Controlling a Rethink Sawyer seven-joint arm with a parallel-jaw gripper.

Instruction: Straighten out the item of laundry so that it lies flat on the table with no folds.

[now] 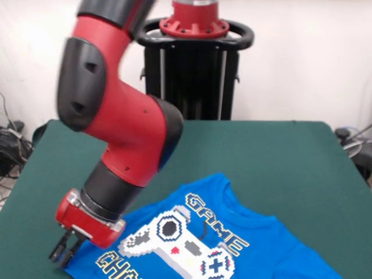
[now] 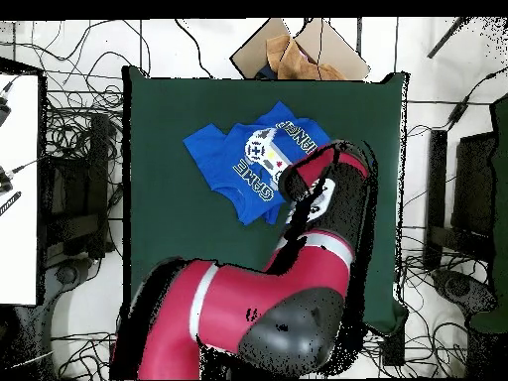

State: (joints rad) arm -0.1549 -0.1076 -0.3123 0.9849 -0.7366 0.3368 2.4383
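Note:
The item of laundry (image 1: 261,250) is a bright blue T-shirt with a game-controller print, lying print-up on the green table (image 1: 279,157) and cut off by the lower edge of the front view. From overhead the shirt (image 2: 233,159) lies near the table's (image 2: 169,238) far side, with creases and one sleeve spread to the left. My gripper (image 1: 63,254) hangs low at the shirt's left corner in the front view, right at the cloth's edge. In the overhead view the red and black wrist (image 2: 322,184) covers the shirt's right edge and hides the gripper.
The bent red arm (image 1: 116,116) leans over the table's left half in the front view. A brown cardboard box (image 2: 298,50) sits just beyond the table's far edge in the overhead view. Cables and black stands lie to the left and right of the table.

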